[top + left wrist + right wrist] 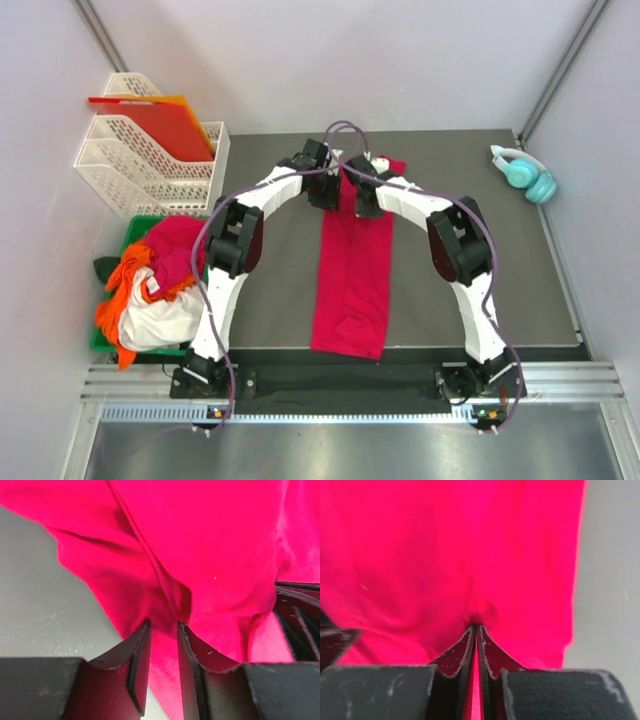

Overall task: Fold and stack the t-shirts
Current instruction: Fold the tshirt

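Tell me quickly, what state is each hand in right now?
Left hand: part open, with a fold of the crimson t-shirt between its fingers.
Right hand: closed tight on the same shirt's cloth.

A dark grey table with a red shirt and headphones on it

The table (270, 290) is flat and dark grey. A red t-shirt (352, 280) lies on it, folded into a long thin strip that runs from the upper middle of the top view down to the table's lower edge. Its lower end is a bit wrinkled. Teal headphones (525, 172) lie in the upper right corner, well apart from the shirt. At the left stand white mesh trays (140, 165) and a green bin (148, 220); they may be on the table or just beside it.
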Action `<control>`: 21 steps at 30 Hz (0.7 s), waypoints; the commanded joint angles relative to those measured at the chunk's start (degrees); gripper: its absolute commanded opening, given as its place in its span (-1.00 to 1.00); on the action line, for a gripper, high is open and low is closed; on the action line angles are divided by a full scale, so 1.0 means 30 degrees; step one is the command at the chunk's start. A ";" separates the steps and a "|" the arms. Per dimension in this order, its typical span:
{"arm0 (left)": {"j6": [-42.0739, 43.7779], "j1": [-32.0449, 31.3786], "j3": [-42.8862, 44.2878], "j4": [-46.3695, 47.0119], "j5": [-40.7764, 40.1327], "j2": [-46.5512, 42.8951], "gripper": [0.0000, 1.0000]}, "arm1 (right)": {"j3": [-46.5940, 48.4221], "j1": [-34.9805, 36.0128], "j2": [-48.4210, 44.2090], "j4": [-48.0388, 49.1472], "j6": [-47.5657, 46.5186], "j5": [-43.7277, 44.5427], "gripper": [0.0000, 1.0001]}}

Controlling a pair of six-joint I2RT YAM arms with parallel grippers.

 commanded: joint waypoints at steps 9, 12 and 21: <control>0.0638 0.0235 0.4600 -0.3004 -0.0687 0.3661 -0.31 | 0.9424 -0.1710 0.5684 -0.3753 -0.1127 -0.4395 -0.85; 0.0667 0.0761 0.5622 -0.3297 -0.0600 0.4276 -0.31 | 1.0775 -0.2267 0.6448 -0.4135 -0.1098 -0.5011 -0.83; 0.0960 0.2082 0.7912 -0.3299 -0.0571 0.5742 -0.25 | 1.3212 -0.3235 0.7857 -0.3961 -0.1332 -0.5920 -0.76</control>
